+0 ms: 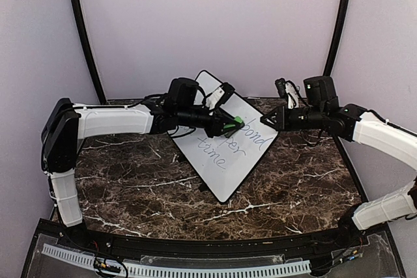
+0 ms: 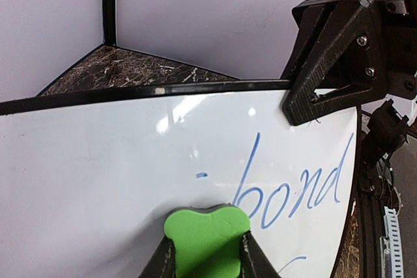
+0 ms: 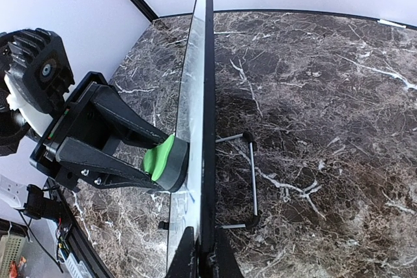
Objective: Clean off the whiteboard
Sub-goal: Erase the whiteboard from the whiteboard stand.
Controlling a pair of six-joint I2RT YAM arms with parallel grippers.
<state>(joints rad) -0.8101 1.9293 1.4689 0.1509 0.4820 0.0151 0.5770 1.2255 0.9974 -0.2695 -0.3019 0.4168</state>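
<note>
Nearest: white perforated strip (image 1: 195, 269) along the table's near edge, both arm bases bolted just behind it. Dark brown marble-pattern table (image 1: 130, 187) with white veins.

Large white rectangular whiteboard with thin black frame (image 1: 225, 167) (image 2: 98, 180) (image 3: 207, 96) sits mid-table toward the far edge. It is turned corner-on in the top view and propped tilted on a thin silver wire stand (image 3: 251, 180) behind it. Blue handwritten words (image 1: 255, 136) (image 2: 293, 193) on the face; "bond" reads clearly.

Left gripper (image 1: 229, 122) (image 2: 207, 252) is clamped on a small green foam eraser block with grey pad (image 1: 236, 122) (image 2: 207, 239) (image 3: 158, 159). The pad is pressed flat on the board face, just left of "bond".

Right gripper (image 1: 266, 120) (image 3: 203, 252) has its jaws pinched tight on the board's right-hand corner edge.

Farthest: plain pale wall (image 1: 208, 17), two black curved poles (image 1: 81, 30) at the table's far corners.
</note>
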